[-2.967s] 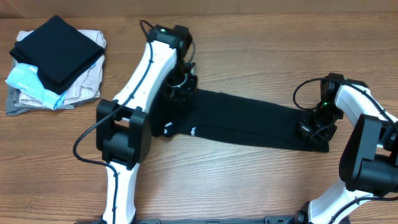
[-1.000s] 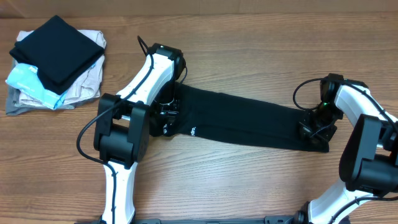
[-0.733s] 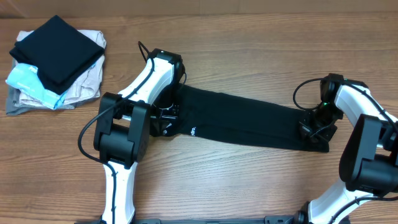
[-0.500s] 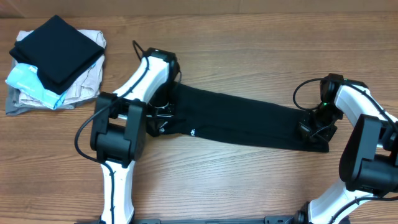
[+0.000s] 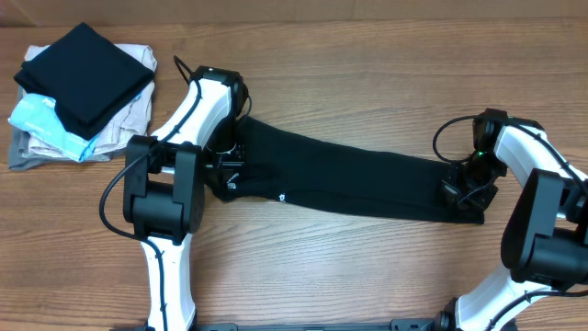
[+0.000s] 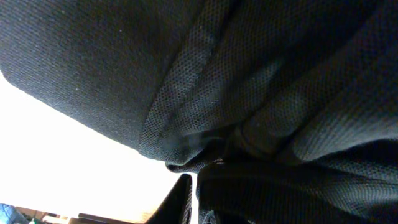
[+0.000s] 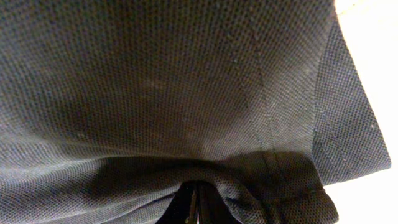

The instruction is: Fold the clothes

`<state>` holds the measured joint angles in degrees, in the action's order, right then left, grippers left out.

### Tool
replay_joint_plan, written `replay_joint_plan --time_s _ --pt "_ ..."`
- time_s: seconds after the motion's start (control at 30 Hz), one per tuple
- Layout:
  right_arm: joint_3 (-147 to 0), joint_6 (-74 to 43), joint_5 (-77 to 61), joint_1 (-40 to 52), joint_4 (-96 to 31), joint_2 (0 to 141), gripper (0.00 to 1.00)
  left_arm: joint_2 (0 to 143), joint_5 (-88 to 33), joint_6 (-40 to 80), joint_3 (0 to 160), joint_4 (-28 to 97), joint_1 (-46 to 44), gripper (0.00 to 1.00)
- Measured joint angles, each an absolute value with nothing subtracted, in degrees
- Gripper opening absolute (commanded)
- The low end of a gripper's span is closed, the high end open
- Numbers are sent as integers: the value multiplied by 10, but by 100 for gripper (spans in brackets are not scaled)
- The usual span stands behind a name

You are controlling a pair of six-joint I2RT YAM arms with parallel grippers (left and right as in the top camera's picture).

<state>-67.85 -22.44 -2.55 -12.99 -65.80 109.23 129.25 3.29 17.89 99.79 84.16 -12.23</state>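
Note:
The black shirt (image 5: 358, 175) lies stretched in a long narrow band across the table, from left centre to right. My left gripper (image 5: 228, 170) is slightly open at its left end; bunched black fabric (image 6: 261, 93) fills the left wrist view, right at the jaws (image 6: 198, 199). My right gripper (image 5: 467, 191) is shut on its right end; the right wrist view shows the shirt's hem and seam (image 7: 261, 118) gathered into the closed jaws (image 7: 198, 202). A small white mark (image 5: 282, 196) shows near the left end.
A stack of folded garments (image 5: 81, 87), black on top of light-blue, beige and grey, sits at the table's far left corner. Bare wooden table (image 5: 367, 267) lies in front of the shirt.
My left gripper has pulled the shirt's left end further left, stretching the band longer and tauter. The right arm has stayed in place.

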Motion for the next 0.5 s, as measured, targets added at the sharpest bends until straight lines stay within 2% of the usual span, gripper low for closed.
replay_joint_plan --time_s 0.5 --pt "-679 -224 -25 -130 -657 1092 4 1293 31 179 1043 811 -122 17"
